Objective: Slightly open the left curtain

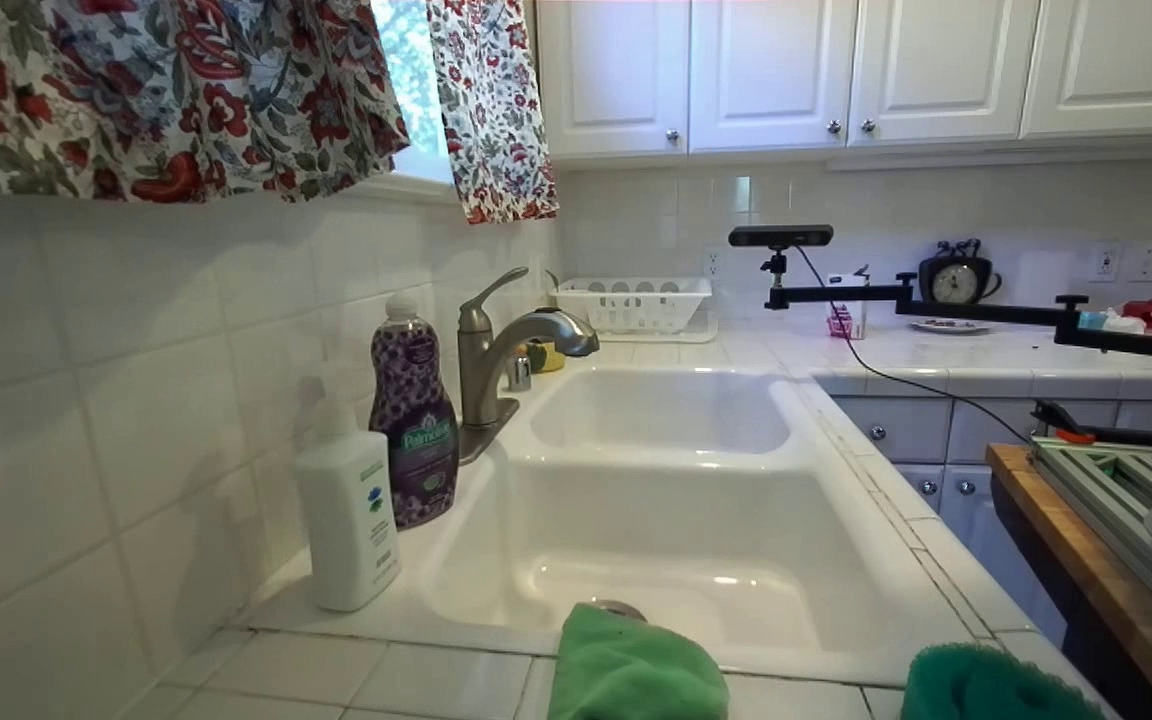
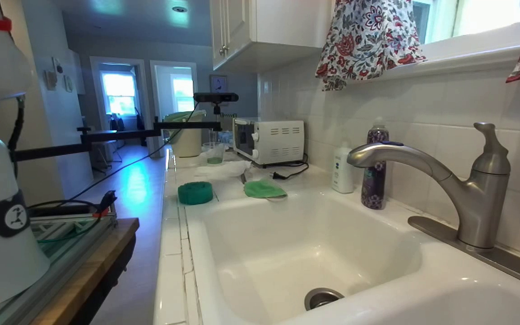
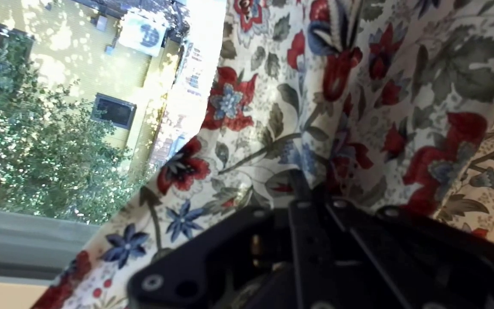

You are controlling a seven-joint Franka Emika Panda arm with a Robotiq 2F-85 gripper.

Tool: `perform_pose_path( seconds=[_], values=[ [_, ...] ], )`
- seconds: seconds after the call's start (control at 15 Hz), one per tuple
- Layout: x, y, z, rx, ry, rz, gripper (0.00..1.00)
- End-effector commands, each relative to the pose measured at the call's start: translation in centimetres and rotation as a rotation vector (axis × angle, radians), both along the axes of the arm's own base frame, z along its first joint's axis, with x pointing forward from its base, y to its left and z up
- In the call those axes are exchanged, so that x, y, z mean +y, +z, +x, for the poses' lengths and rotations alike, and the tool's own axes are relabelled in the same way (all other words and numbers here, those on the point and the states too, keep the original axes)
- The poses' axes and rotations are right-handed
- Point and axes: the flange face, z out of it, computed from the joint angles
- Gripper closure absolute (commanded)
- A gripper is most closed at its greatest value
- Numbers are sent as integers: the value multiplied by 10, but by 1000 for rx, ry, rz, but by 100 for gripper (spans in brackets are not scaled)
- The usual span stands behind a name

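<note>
Kitchen sink basins: 2 | gripper: 1, pinching left curtain: 1

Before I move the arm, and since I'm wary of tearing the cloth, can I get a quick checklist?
1. Gripper closed on floral fabric: ok, it looks pinched.
2. Hold firm: cannot tell, the contact is dark in the wrist view.
3. Left curtain apart from purple bottle: ok, higher in both exterior views.
4. Gap beside that curtain: ok, window shows between it and the narrow strip.
5. Gripper apart from cabinets: cannot tell, outside both exterior views.
</note>
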Motion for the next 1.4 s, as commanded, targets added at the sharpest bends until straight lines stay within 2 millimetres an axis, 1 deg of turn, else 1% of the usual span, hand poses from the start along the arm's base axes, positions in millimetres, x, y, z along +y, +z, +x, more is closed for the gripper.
perform_pose_path(
  seconds=[0.0,0.4,0.6,0.67,0.73,0.8,0.87,1.0,1.07,1.13,1.33],
  values=[
    [14,-10,-7,19,60,-35,100],
    [34,-12,-14,8,106,-45,100],
    [39,-11,-16,1,121,-52,100],
    [39,-11,-17,-1,119,-54,82],
    [37,-10,-18,-3,113,-59,72],
    [37,-11,-20,3,110,-64,67],
    [36,-12,-24,10,101,-74,58],
    [31,-12,-31,24,78,-91,45],
    [25,-10,-35,28,62,-101,36],
    [18,-7,-40,29,40,-116,30],
    [-8,2,-54,39,-34,-167,6]
  ],
)
